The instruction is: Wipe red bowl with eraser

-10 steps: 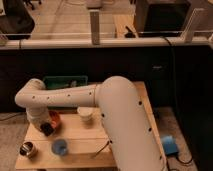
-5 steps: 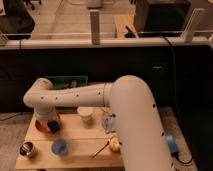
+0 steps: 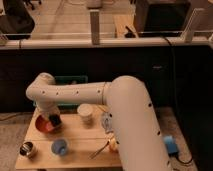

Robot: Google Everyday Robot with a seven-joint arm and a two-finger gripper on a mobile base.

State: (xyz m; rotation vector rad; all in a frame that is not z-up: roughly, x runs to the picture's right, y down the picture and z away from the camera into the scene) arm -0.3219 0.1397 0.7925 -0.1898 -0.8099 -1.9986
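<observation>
On the left side of the table (image 3: 82, 136) sits the red bowl (image 3: 44, 125), about midway between front and back. The big white arm bends round and down, and its tool (image 3: 54, 120) is right at the bowl, over the right part of the rim. The end of the tool looks dark and blocky. I cannot tell if the tool is open or closed. I also cannot tell if that dark bit is the eraser or just the tool, and I see no eraser lying anywhere else on the table.

The bowl looks small, light and hard, so I think it may slide or tip if it is pushed from 1 side. A push straight down into the middle would be safer. The eraser should be light and a bit squashy, and easy to grab by its 2 long sides.

Near the front edge stand a blue cup (image 3: 60, 146) and a shiny cup (image 3: 27, 149). A white cup (image 3: 85, 113) stands just to the right of the bowl.
</observation>
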